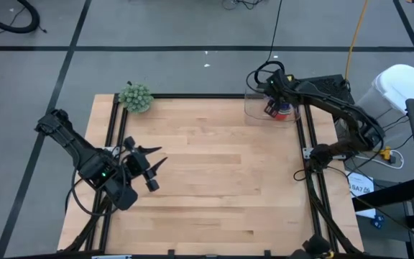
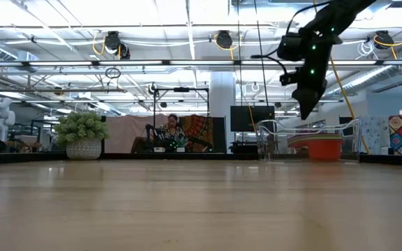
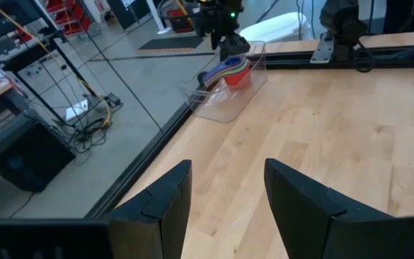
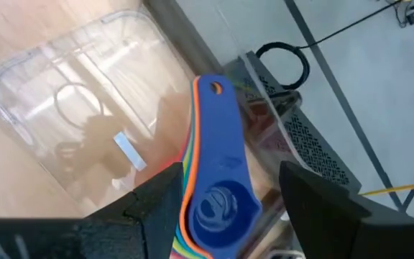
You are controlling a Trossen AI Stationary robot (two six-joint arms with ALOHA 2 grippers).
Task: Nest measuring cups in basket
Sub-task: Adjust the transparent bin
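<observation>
The measuring cups (image 4: 218, 180) sit nested in one stack, a blue one on top, their flat handles fanned one over another. The stack stands on the floor of the clear basket (image 1: 254, 108) at the table's far right corner, toward the basket's right end (image 2: 324, 148). My right gripper (image 2: 304, 104) hangs open just above the stack, a finger on either side of it, touching nothing. My left gripper (image 1: 155, 167) is open over the table's left side, with nothing between its fingers (image 3: 164, 201).
A green plant in a pale pot sits at the table's far left corner. Black frame rails (image 1: 304, 144) run along the table's edges. Bare wood (image 1: 214, 173) lies between the two arms.
</observation>
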